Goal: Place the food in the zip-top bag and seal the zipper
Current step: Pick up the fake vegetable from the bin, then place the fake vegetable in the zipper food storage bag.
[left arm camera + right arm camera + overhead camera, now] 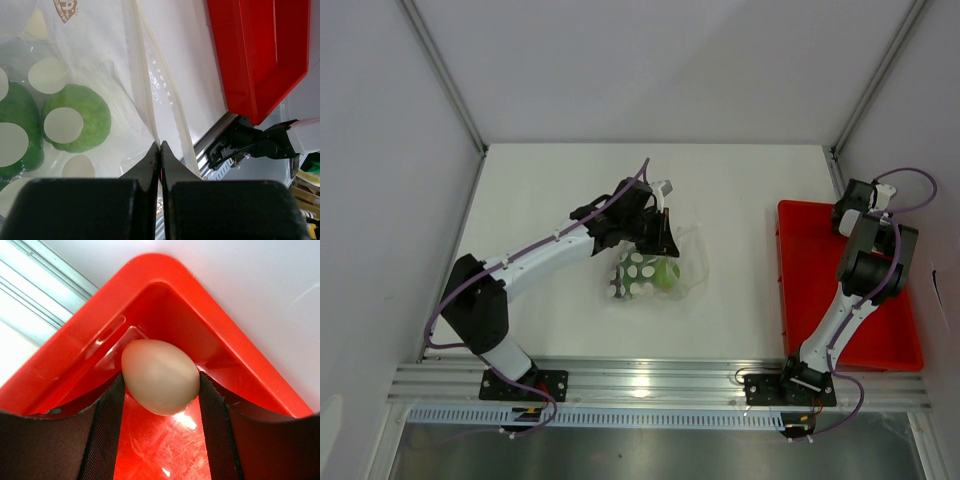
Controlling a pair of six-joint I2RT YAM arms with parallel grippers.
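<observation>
Bag (pixel 90 30) edge pinched in closed left gripper (pixel 160 150), 2 green pieces (pixel 92 112) inside; right gripper (pixel 161 377) clasps egg (pixel 160 365) in tray (pixel 165 270) corner.

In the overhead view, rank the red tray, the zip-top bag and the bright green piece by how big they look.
1. red tray
2. zip-top bag
3. bright green piece, inside the bag
</observation>
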